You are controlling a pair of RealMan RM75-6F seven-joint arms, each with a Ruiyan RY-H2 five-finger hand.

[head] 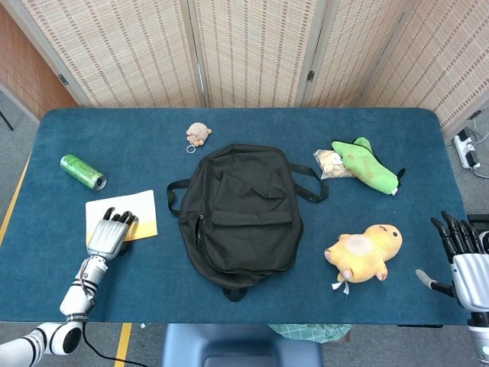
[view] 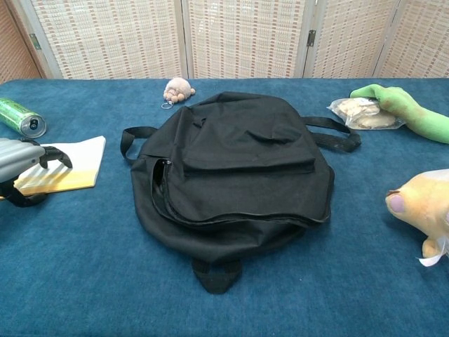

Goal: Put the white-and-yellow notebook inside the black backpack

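Observation:
The white-and-yellow notebook [head: 140, 210] [view: 78, 166] lies at the left of the blue table, left of the black backpack [head: 241, 214] [view: 238, 168]. The backpack lies flat mid-table, its side zip partly open. My left hand [head: 107, 235] [view: 19, 157] sits on the notebook's near left part; its fingers curl down over the top and the thumb hooks at the near edge, so it grips the notebook. My right hand [head: 462, 256] hangs past the table's right front corner, fingers spread, holding nothing.
A green can [head: 82, 171] [view: 21, 116] lies behind the notebook. A tan plush keychain [head: 198, 134] sits behind the backpack. At the right are a snack bag [head: 330, 162], a green plush [head: 367, 166] and a yellow plush [head: 365, 252] [view: 421, 207].

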